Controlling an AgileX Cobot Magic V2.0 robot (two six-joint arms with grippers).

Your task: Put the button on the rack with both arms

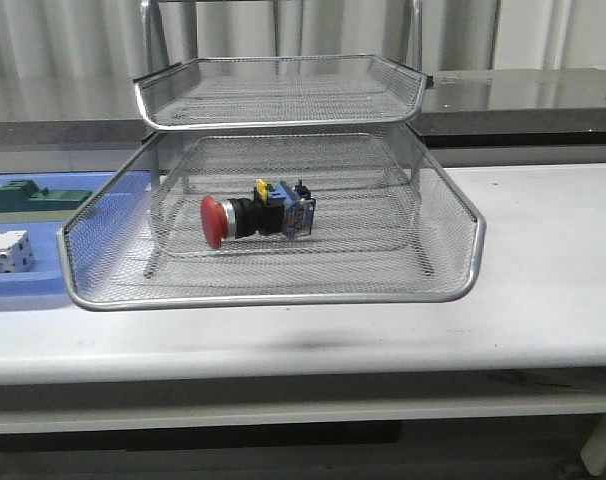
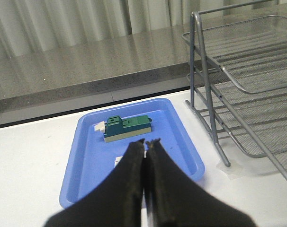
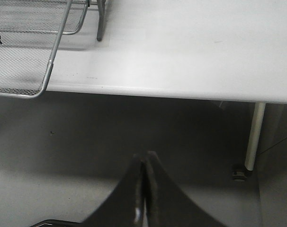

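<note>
The button (image 1: 255, 216), with its red mushroom head, black body and blue and yellow rear block, lies on its side in a pulled-out lower tray of the silver wire-mesh rack (image 1: 283, 292). No arm shows in the front view. My left gripper (image 2: 146, 142) is shut and empty above the blue tray, left of the rack (image 2: 228, 80). My right gripper (image 3: 144, 156) is shut and empty, out past the table's front edge over the floor, with the rack's tray corner (image 3: 39, 90) to one side. The button is hidden in the left wrist view; only its dark end shows in the right one.
A flat blue plastic tray (image 1: 23, 285) lies left of the rack and holds a green block (image 1: 38, 198) and a white block (image 1: 5, 250); the tray (image 2: 86, 161) and green block (image 2: 127, 127) show in the left wrist view. A table leg (image 3: 253, 137) stands nearby.
</note>
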